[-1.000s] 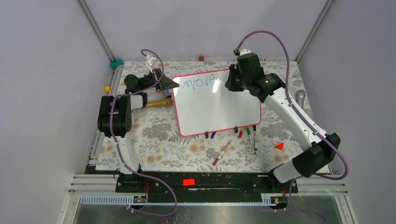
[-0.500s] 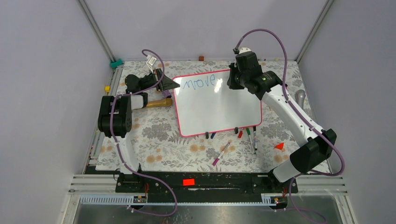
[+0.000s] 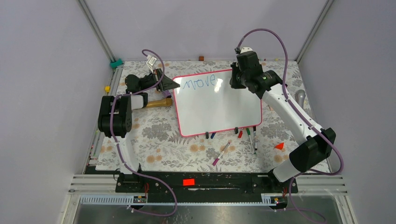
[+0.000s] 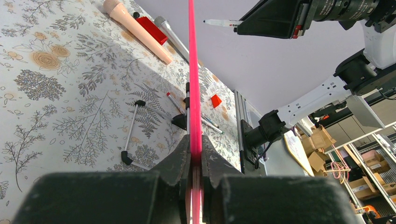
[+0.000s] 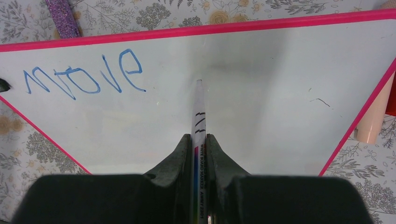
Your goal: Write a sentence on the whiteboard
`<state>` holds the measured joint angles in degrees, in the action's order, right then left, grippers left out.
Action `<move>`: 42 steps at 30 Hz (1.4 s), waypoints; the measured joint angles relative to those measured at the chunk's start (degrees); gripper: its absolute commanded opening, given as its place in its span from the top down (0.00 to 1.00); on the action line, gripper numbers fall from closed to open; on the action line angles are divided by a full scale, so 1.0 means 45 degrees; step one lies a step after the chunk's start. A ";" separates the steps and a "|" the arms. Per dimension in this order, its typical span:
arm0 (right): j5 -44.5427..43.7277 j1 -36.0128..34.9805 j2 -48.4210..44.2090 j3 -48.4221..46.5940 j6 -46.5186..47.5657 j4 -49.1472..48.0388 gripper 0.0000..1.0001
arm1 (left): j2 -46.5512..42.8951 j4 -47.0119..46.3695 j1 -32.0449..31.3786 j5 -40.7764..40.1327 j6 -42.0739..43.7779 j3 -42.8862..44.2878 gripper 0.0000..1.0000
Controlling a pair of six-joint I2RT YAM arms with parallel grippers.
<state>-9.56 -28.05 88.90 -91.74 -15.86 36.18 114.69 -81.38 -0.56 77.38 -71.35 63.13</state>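
- Top external view showed the whiteboard (image 3: 217, 109) propped up at a slant over the floral tablecloth (image 3: 154, 135), between the two arms, slightly skewed to the table edges.
- The left gripper (image 4: 195, 151) was clamped on the board's pink-red rim at its far left corner, with one finger on each face of the board.
- The right gripper (image 5: 199, 142) was closed on a whiteboard marker (image 5: 199, 116), held lengthwise between the fingers over the board's far right part.
- Blue handwriting (image 5: 84, 74) reading "move" ran in one wobbly row along the far edge; the rest of the board was unwritten.
- The marker's tip pointed at bare board just right of the final "e"; whether it touched the surface could not be told.
- Two small black clip feet (image 3: 207, 134) sat on the board's near edge.
- Several loose markers (image 3: 251, 137) lay just beside that near edge, and a pink one (image 3: 221, 153) lay nearer the arm bases.
- A small red wedge (image 3: 279, 146) rested on the cloth to the right, well apart from the board.
- A gold toy microphone lay just left of the board, beside the left arm.
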 measured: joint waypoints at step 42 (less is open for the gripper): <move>-0.0034 0.0000 0.0714 0.0384 -0.0287 0.0573 1.00 | 0.0005 0.0243 -0.0005 -0.0039 -0.0015 -0.0005 1.00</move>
<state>-9.72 -28.05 92.12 -90.02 -17.15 38.76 114.72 -80.29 -0.58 77.21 -71.42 63.11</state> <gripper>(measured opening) 0.155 0.059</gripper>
